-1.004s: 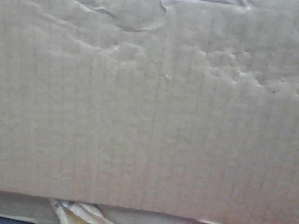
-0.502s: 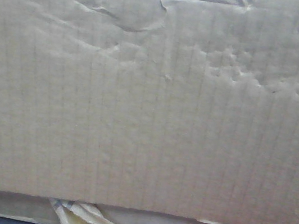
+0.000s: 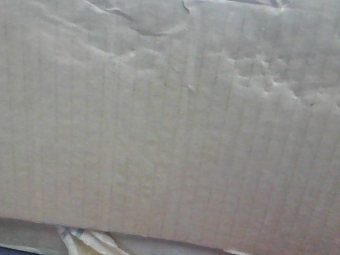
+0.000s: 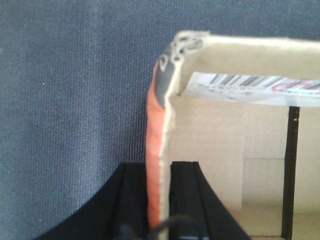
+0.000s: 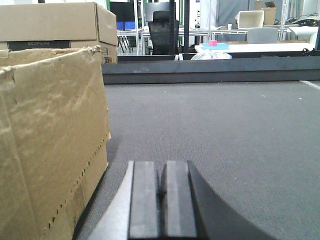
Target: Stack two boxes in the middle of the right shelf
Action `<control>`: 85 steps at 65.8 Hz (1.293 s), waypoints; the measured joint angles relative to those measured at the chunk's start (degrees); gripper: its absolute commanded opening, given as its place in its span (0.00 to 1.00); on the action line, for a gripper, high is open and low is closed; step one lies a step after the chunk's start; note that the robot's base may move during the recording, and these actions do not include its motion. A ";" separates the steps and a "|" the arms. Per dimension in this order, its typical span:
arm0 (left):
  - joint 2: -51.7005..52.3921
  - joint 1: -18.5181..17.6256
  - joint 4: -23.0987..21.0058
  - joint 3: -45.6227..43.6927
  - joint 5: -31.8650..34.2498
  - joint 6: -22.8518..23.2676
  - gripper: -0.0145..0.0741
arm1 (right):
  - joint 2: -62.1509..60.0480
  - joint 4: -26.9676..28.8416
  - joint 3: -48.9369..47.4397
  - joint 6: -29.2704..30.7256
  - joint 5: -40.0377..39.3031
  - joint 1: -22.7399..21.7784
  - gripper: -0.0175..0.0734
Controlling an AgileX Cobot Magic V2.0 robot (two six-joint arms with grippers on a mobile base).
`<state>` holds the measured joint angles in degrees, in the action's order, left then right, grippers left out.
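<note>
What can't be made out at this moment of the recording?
Front view: a dented cardboard face fills the frame, hiding shelf and arms.
Left wrist view: left fingers clamp a box wall; the box runs off the right edge, so which box is unclear.
Right wrist view: the near box is cut off left and below; right fingers are shut, empty; no shelf shows.

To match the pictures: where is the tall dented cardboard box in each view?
Front: the dented box fills nearly the whole frame.
Left wrist: a cardboard wall, perhaps its own, clamped by the left gripper.
Right wrist: dented box at the left edge.
Shared: grey tabletop, in both wrist views.
</note>
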<state>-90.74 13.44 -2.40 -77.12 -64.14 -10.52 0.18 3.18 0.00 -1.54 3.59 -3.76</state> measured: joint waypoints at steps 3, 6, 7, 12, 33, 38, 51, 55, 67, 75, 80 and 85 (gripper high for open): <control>0.00 0.00 0.00 -0.31 -0.47 0.00 0.04 | 0.00 0.00 0.00 0.00 0.00 0.00 0.01; 0.00 0.00 0.11 -0.84 -1.06 0.00 0.04 | 0.00 0.00 0.00 0.00 0.00 0.00 0.01; 0.00 0.00 0.26 -1.07 -1.18 0.00 0.04 | 0.00 0.00 0.00 0.00 0.00 0.00 0.01; 0.13 0.00 0.57 -2.69 -1.65 0.10 0.04 | 0.00 0.00 0.00 0.00 0.00 0.00 0.01; 5.13 0.00 1.07 -22.43 -4.40 6.98 0.04 | 0.00 0.00 0.00 0.00 0.00 0.00 0.01; 5.87 0.00 -0.72 -28.94 -5.37 9.31 0.04 | 0.00 0.00 0.00 0.00 0.00 0.00 0.01; 6.68 -3.77 -2.89 -41.71 -6.06 16.20 0.04 | 0.00 0.00 0.00 0.00 0.00 0.00 0.01; 6.81 -6.66 -2.78 -44.13 -6.26 18.53 0.04 | 0.00 0.00 0.00 0.00 0.00 0.00 0.01; 6.81 -22.00 4.95 -45.82 -6.59 29.19 0.04 | 0.00 0.00 0.00 0.00 0.00 0.00 0.01; 6.46 -33.03 14.06 -44.38 -7.13 35.72 0.04 | 0.00 0.00 0.00 0.00 0.00 0.00 0.01; 6.11 -39.83 20.10 -42.64 -7.13 39.86 0.04 | 0.00 0.00 0.00 0.00 0.00 0.00 0.01; 5.69 -44.55 24.04 -40.69 -7.13 43.71 0.04 | 0.00 0.00 0.00 0.00 0.00 0.00 0.01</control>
<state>-85.05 -31.11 21.64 -117.81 -71.27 33.19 0.18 3.18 0.00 -1.54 3.59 -3.76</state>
